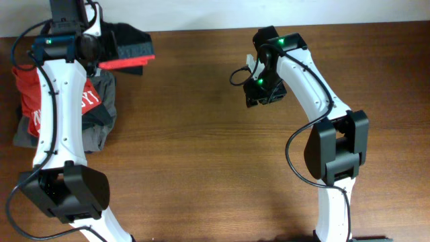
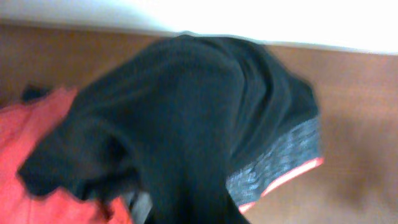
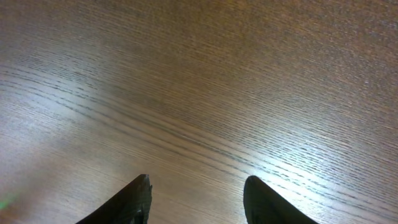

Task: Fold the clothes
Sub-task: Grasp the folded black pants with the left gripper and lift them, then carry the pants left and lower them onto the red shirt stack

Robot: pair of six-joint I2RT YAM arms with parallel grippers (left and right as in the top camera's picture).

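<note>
1. The black trousers [image 1: 129, 42] hang bunched at about 11 o'clock above the worktop [image 1: 201, 154]. They are held up above the red T-shirt [image 1: 28, 94] and a grey garment [image 1: 101, 131] at 9 o'clock.
2. The left fingers do not show in any view: cloth covers them in the wrist view, and the left arm [image 1: 54, 101] hides them from above. They are nearly closed. The fabric is gathered at 6 o'clock in the wrist view, so I judge they have a pinch of the trousers.
3. The right fingers [image 3: 134, 202] are about half open and hold nothing. They hang over bare wood just to the 1 o'clock side of the worktop's middle, well apart from the trousers.
4. Handling, as a judgement: the fabric looks soft, limp and light. It will sag and double over itself when lifted from one point. It should not slip from a firm pinch.
5. The best hold would be the waistband [image 2: 292, 158]. Its grey band and red-orange edge are thicker and easy to find, and a corner for each arm would let the legs hang straight.
6. The left wrist view shows the band's weave and red edge at 4 o'clock, but its blur hides any logo. Only the overhead shows the whole pile and how far off the right arm is
</note>
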